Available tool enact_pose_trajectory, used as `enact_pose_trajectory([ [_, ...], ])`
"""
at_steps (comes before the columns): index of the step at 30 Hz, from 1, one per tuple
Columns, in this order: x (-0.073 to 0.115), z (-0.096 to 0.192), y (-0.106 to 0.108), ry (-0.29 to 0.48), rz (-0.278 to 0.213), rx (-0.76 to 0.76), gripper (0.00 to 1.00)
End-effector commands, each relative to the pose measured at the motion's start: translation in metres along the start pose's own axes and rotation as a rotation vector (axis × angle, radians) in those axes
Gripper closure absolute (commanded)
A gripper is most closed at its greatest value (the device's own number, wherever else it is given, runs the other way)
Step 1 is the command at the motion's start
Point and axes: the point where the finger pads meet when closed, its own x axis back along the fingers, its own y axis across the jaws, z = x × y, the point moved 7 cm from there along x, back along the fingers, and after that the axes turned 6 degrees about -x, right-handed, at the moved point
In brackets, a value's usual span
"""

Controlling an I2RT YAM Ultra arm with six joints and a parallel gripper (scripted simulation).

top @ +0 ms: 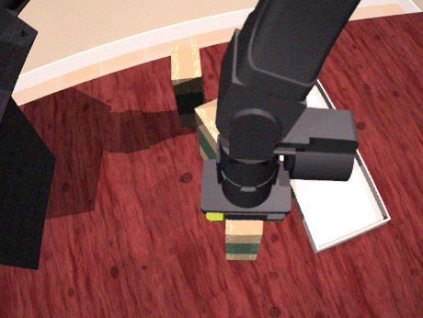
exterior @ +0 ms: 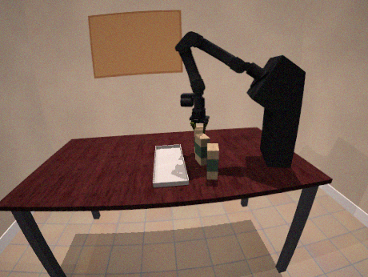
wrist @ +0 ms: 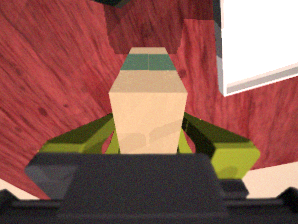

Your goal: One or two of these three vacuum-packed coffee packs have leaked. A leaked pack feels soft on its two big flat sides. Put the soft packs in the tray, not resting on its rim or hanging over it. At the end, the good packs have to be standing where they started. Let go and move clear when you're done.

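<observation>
A coffee pack [wrist: 147, 117], tan with a green band, is clamped on its two broad sides by the yellow-green fingers of the gripper [wrist: 146, 131]. It stands upright on the dark red table [top: 115, 239], at the end of the row farthest from the arm's black tower [exterior: 282, 112]. A second pack [top: 206, 126] is seen next in the row, mostly hidden under the arm, and a third pack [top: 187, 80] stands near the table's edge. The white tray [top: 342, 221] lies just beside the row, with nothing seen in it.
</observation>
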Motion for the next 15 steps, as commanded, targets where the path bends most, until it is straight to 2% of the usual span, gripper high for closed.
enact_pose_trajectory([
  [1,0.0015,-0.0051,-0.0047,-0.016,0.011,0.0,0.77],
  [15,0.0015,-0.0051,-0.0047,-0.016,0.011,0.0,0.77],
])
